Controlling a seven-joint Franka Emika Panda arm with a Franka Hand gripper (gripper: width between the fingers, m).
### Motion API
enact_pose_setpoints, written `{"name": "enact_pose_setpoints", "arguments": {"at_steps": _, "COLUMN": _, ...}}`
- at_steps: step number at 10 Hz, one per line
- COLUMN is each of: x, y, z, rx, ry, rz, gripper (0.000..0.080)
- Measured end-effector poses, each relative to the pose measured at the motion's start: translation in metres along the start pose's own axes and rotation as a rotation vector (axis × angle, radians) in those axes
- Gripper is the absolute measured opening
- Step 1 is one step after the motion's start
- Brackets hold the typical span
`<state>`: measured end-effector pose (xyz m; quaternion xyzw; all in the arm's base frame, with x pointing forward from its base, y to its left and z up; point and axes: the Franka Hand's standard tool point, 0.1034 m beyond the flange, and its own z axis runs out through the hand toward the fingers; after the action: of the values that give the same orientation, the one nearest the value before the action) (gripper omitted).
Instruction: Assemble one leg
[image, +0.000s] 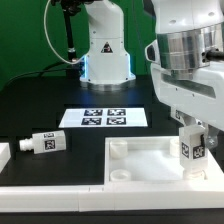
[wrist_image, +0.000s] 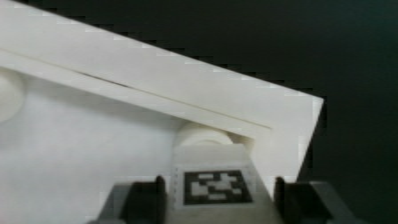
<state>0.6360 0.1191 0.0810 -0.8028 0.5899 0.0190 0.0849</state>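
My gripper (image: 192, 143) is shut on a white leg (image: 191, 150) with black-and-white tags and holds it upright over the tabletop (image: 150, 160), at its corner on the exterior view's right. In the wrist view the leg (wrist_image: 214, 180) sits between the two dark fingers (wrist_image: 134, 202), its tip at a round corner socket (wrist_image: 210, 133) of the tabletop (wrist_image: 89, 120). I cannot tell whether the leg is seated in the socket. A second leg (image: 45, 143) lies on its side on the black table at the exterior view's left.
The marker board (image: 104, 117) lies flat behind the tabletop. The arm's white base (image: 105, 50) stands at the back. Another white part (image: 4, 152) shows at the exterior view's left edge. A low white rail (image: 50, 190) runs along the front.
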Motion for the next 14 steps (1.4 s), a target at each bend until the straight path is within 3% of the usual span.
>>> {"name": "enact_pose_setpoints", "arguments": {"at_steps": 1, "x": 0.000, "y": 0.000, "z": 0.000, "rx": -0.002, "ry": 0.001, "rz": -0.080, "gripper": 0.0296}}
{"name": "enact_pose_setpoints", "arguments": {"at_steps": 2, "x": 0.001, "y": 0.002, "z": 0.001, "rx": -0.004, "ry": 0.001, "rz": -0.252, "gripper": 0.0466}}
{"name": "enact_pose_setpoints", "arguments": {"at_steps": 3, "x": 0.005, "y": 0.002, "z": 0.000, "rx": -0.011, "ry": 0.001, "rz": -0.461, "gripper": 0.0466}}
{"name": "enact_pose_setpoints", "arguments": {"at_steps": 4, "x": 0.006, "y": 0.003, "z": -0.001, "rx": -0.030, "ry": 0.004, "rz": -0.628, "gripper": 0.0612}}
{"name": "enact_pose_setpoints", "arguments": {"at_steps": 5, "x": 0.006, "y": 0.003, "z": -0.002, "rx": -0.036, "ry": 0.009, "rz": -0.725, "gripper": 0.0638}}
{"name": "enact_pose_setpoints", "arguments": {"at_steps": 8, "x": 0.009, "y": 0.003, "z": -0.002, "rx": -0.042, "ry": 0.011, "rz": -0.943, "gripper": 0.0648}}
{"name": "enact_pose_setpoints", "arguments": {"at_steps": 10, "x": 0.015, "y": -0.006, "z": -0.006, "rx": -0.067, "ry": 0.047, "rz": -1.272, "gripper": 0.0649}}
{"name": "enact_pose_setpoints", "arguments": {"at_steps": 12, "x": 0.014, "y": -0.007, "z": -0.006, "rx": -0.062, "ry": 0.052, "rz": -1.238, "gripper": 0.0649}}
{"name": "enact_pose_setpoints", "arguments": {"at_steps": 13, "x": 0.014, "y": -0.007, "z": -0.006, "rx": -0.062, "ry": 0.052, "rz": -1.237, "gripper": 0.0552}}
{"name": "enact_pose_setpoints", "arguments": {"at_steps": 14, "x": 0.014, "y": -0.007, "z": -0.006, "rx": -0.059, "ry": 0.052, "rz": -1.180, "gripper": 0.0552}}
